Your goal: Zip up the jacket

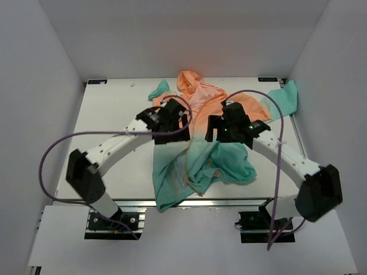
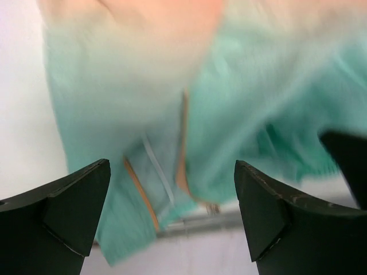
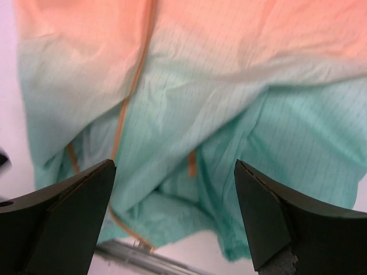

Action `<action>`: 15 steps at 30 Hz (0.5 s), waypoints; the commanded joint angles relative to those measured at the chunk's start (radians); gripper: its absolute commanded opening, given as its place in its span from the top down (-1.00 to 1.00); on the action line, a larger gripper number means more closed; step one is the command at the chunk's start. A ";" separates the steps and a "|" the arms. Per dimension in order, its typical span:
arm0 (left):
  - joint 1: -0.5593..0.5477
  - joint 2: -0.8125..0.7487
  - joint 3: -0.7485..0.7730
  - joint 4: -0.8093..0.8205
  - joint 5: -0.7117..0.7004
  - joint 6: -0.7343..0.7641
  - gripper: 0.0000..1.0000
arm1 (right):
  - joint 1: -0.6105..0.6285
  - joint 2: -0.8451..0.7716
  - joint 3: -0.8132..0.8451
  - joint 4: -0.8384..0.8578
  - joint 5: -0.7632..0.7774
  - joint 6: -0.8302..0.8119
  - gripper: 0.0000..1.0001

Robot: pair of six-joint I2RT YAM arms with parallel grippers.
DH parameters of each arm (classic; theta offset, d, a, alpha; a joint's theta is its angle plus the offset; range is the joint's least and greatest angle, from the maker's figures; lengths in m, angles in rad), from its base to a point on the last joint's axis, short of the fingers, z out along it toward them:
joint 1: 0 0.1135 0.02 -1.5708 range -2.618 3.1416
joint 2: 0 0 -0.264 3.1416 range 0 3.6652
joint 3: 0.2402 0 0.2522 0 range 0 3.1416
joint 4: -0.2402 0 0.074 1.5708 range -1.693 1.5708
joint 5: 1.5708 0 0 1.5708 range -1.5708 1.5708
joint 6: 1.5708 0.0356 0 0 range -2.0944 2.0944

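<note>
The left end effector (image 2: 172, 172) and right end effector (image 3: 175, 172) hover open at frame centre over the crumpled jacket (image 1: 198, 166), probably seeking its orange zipper (image 3: 133, 80).

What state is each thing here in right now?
Jacket: crumpled on the table, front unzipped at the hem.
Left tool: open, holding nothing, above the jacket.
Right tool: open, holding nothing, above the jacket.

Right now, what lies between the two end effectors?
The jacket, where peach fades to teal, fills the gap between the left end effector and the right end effector; the top view shows it.
</note>
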 commanded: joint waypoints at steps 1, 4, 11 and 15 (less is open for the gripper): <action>0.150 0.138 0.076 0.087 -0.031 0.147 -0.96 | -0.031 0.144 0.091 0.006 0.057 -0.060 -0.79; 0.211 0.343 0.209 0.118 -0.020 0.203 -0.96 | -0.115 0.301 0.198 0.048 0.019 -0.086 -0.79; 0.284 0.670 0.475 0.104 0.036 0.278 -0.96 | -0.178 0.623 0.367 -0.001 0.022 -0.151 -0.79; 0.369 0.752 0.498 0.158 0.109 0.281 -0.95 | -0.241 0.726 0.439 -0.045 0.028 -0.142 -0.79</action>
